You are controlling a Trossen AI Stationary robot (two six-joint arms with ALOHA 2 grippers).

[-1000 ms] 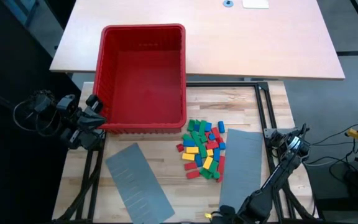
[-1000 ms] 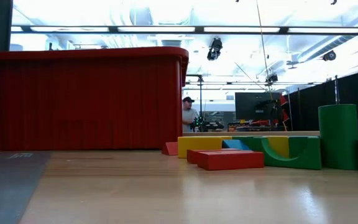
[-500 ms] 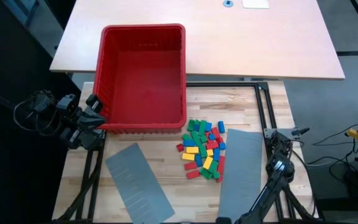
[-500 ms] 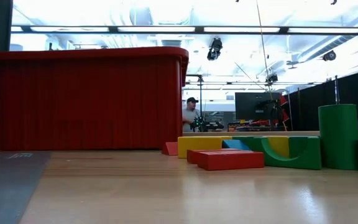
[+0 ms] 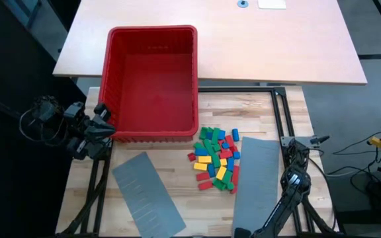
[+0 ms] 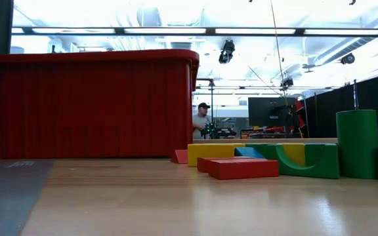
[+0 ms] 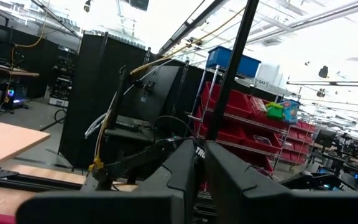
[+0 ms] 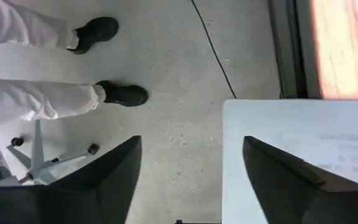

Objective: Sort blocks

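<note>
Right pincer [image 8: 188, 180] gaped empty over floor; left pincer [image 7: 201, 180] nearly closed, empty. Blocks [image 5: 217, 158] appeared only from above and level.

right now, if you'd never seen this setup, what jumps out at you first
The big red bin dominates the far left of the wooden table, with nothing visible inside it. Right of its near corner lies a tight, unsorted heap of red, green, blue and yellow blocks, between two flat grey panels. The left gripper sits shut beside the bin's left wall, and the right gripper hangs open off the table's near edge.
</note>
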